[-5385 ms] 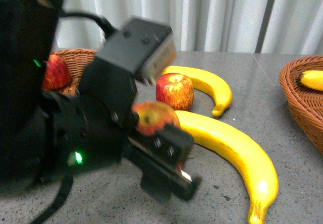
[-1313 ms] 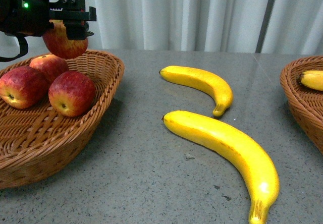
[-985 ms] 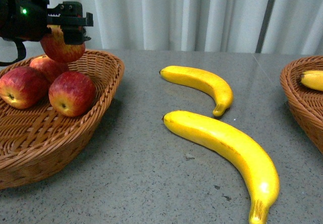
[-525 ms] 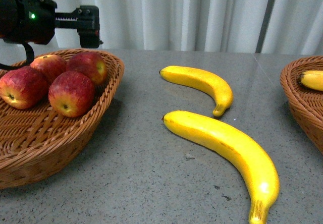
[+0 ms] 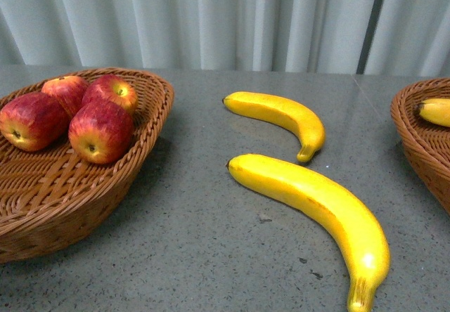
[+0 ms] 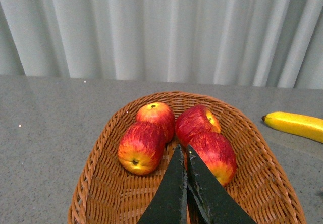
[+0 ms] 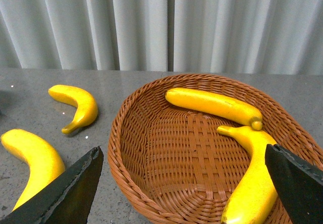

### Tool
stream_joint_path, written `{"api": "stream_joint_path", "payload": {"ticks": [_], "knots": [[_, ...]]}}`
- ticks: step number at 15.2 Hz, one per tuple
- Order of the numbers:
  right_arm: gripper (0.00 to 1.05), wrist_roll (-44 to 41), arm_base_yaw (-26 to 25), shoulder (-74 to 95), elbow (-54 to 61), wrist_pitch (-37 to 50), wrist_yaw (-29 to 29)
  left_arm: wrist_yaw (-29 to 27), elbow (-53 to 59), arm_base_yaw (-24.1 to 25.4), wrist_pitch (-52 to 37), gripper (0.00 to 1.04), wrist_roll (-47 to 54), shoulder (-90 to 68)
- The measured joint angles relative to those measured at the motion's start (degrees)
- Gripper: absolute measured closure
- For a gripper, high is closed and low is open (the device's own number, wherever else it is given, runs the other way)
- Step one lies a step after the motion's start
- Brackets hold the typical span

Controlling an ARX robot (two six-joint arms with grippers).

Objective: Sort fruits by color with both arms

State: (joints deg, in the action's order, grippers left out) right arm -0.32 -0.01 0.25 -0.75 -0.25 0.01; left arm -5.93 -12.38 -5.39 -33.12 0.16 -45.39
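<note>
Shining red with yellow streaks, four apples (image 5: 102,131) lie together in the left wicker basket (image 5: 153,105). Two smooth yellow bananas lie on the grey table (image 5: 197,213), one long (image 5: 316,203), one shorter (image 5: 281,112). Two more bananas (image 7: 212,104) rest in the right basket (image 7: 121,148). The left jaws are together, pointing toward the apples. The right jaws stand wide apart.

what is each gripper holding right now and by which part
Nothing is held. The left gripper is shut on nothing, the red apples lying free in their brown wicker basket; the right gripper is open, empty, before the curved yellow bananas.
</note>
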Motion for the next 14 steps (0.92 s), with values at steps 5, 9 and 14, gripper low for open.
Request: {"api": "stream_joint_path", "payload": {"ticks": [5, 9, 14], "knots": [[0.07, 0.0, 0.0, 0.0, 0.0, 0.02, 0.0, 5.53, 3.96, 4.48, 1.6, 1.03, 0.04, 4.76], [0.07, 0.09, 0.0, 0.0, 0.0, 0.02, 0.0, 5.92, 7.06, 5.27, 4.33, 1.03, -0.02, 10.91], [0.07, 0.09, 0.0, 0.0, 0.0, 0.0, 0.0, 5.9, 9.84, 5.27, 10.03, 1.03, -0.04, 19.54]]}}
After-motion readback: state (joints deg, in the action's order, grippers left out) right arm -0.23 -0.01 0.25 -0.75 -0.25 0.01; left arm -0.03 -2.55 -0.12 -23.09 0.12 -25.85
